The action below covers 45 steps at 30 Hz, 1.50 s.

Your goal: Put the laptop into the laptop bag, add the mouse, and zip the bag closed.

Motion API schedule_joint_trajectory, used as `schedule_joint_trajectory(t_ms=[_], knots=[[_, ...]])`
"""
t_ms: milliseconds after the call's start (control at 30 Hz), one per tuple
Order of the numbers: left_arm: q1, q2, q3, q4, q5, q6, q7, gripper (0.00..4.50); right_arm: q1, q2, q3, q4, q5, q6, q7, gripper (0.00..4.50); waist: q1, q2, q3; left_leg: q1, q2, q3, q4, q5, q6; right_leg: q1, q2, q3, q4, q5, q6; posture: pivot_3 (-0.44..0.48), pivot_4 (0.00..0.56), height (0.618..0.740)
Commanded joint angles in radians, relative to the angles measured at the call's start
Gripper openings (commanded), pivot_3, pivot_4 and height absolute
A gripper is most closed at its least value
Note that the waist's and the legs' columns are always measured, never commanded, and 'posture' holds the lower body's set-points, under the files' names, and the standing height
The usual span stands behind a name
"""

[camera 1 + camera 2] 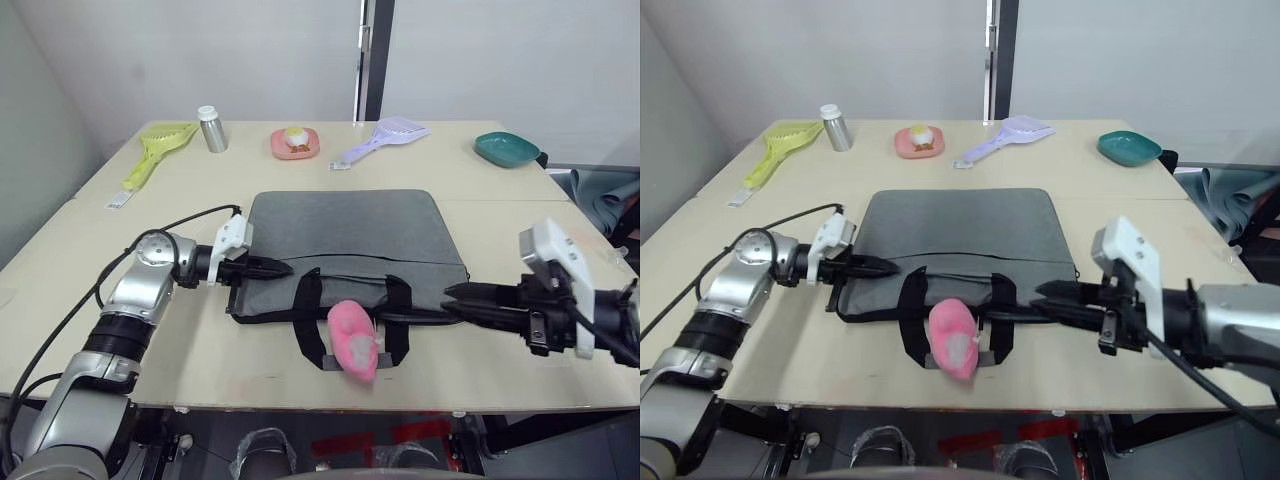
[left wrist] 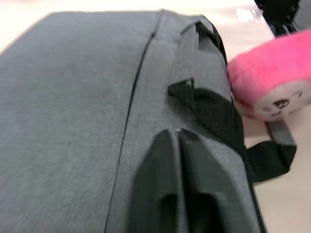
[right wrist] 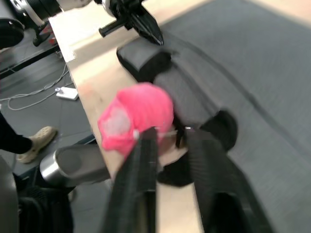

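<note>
The grey laptop bag lies flat in the middle of the table, its black handles hanging toward the front edge. My left gripper is shut, and its fingertips are moving above the bag's left front part. My right gripper is at the bag's right front edge, its fingers a little apart beside a handle. The mouse, a fluffy pink toy, lies on the handles between the two grippers. The laptop is out of view.
Along the table's far side stand a yellow scoop, a metal bottle, a pink plate with food, a lavender scoop and a teal bowl. A black cable loops above my left arm.
</note>
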Motion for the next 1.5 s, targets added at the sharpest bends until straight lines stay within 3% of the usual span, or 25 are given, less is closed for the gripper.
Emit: schedule_joint_trajectory(t_ms=[33, 100, 167, 367, 567, 800, 1000, 1200, 1333, 1500], knots=[[-0.040, -0.023, -0.033, 0.072, 0.058, -0.089, -0.015, 0.00, -0.014, -0.062, 0.079, -0.011, 0.138, -0.013, -0.119, 2.54, 0.000, 0.000, 0.000, 0.000, 0.000, 0.000, 0.000, 0.000, 0.000, 0.000, 0.000, 0.000, 0.000, 0.000, 0.000, 0.000, 0.150, 0.740], [-0.047, -0.032, -0.053, 0.101, 0.085, -0.118, -0.022, 0.00, -0.046, -0.079, 0.184, 0.017, 0.239, -0.038, -0.226, 3.27, 0.001, 0.000, 0.000, 0.000, 0.000, -0.002, 0.000, 0.000, 0.000, 0.001, 0.000, 0.000, 0.000, 0.000, 0.000, 0.000, 0.150, 0.740], [-0.056, -0.039, -0.073, 0.146, 0.119, -0.170, -0.023, 0.00, -0.136, -0.024, 0.375, 0.104, 0.310, -0.036, -0.379, 3.88, -0.003, 0.000, -0.001, 0.001, 0.000, -0.001, 0.000, 0.000, 0.000, 0.002, 0.000, 0.000, 0.000, 0.000, 0.000, 0.000, 0.150, 0.740], [-0.072, -0.057, -0.084, 0.192, 0.158, -0.240, 0.003, 0.00, -0.340, 0.101, 0.680, 0.274, 0.221, 0.036, -0.553, 3.88, -0.002, 0.001, -0.001, 0.001, -0.002, -0.002, 0.003, 0.003, -0.005, 0.004, -0.003, -0.001, 0.002, 0.001, 0.002, 0.000, 0.150, 0.740], [-0.056, -0.054, -0.073, 0.134, 0.133, -0.204, 0.009, 0.00, -0.428, 0.211, 0.822, 0.317, 0.156, 0.085, -0.562, 3.88, 0.004, 0.002, -0.001, 0.000, -0.003, -0.004, 0.003, 0.004, -0.006, 0.004, -0.003, -0.002, 0.002, 0.001, 0.002, 0.000, 0.150, 0.740], [-0.050, -0.059, -0.055, 0.114, 0.094, -0.154, -0.002, 0.00, -0.454, 0.322, 0.952, 0.400, -0.055, 0.102, -0.499, 3.88, 0.002, 0.002, -0.001, -0.001, -0.003, -0.005, 0.003, 0.004, -0.006, 0.004, -0.003, -0.002, 0.003, 0.001, 0.002, 0.000, 0.150, 0.740], [-0.011, -0.063, -0.050, 0.157, 0.084, -0.093, -0.015, 0.00, -0.442, 0.338, 0.934, 0.403, -0.135, 0.090, -0.399, 2.08, -0.003, 0.002, -0.002, -0.001, -0.002, -0.005, 0.003, 0.004, -0.006, 0.004, -0.003, -0.002, 0.003, 0.001, 0.002, 0.000, 0.150, 0.740], [0.015, -0.083, -0.062, 0.227, 0.120, -0.103, 0.018, 0.00, -0.406, 0.320, 0.823, 0.349, -0.070, 0.111, -0.346, 0.06, -0.003, 0.002, -0.005, 0.000, -0.002, -0.005, 0.003, 0.004, -0.006, 0.006, -0.003, -0.002, 0.003, 0.001, 0.002, 0.000, 0.150, 0.740], [0.013, -0.100, -0.068, 0.263, 0.133, -0.091, 0.041, 0.00, -0.385, 0.299, 0.698, 0.316, 0.049, 0.121, -0.349, 0.03, 0.000, 0.004, -0.008, 0.002, -0.003, -0.005, 0.003, 0.004, -0.006, 0.007, -0.004, -0.001, 0.003, 0.001, 0.002, 0.000, 0.150, 0.740], [0.007, -0.102, -0.087, 0.296, 0.158, -0.105, 0.037, 0.00, -0.298, 0.142, 0.589, 0.248, 0.056, 0.125, -0.321, 0.03, 0.014, 0.006, -0.010, 0.004, -0.003, -0.005, 0.003, 0.004, -0.006, 0.010, -0.005, -0.001, 0.002, 0.001, 0.002, 0.000, 0.150, 0.740]])
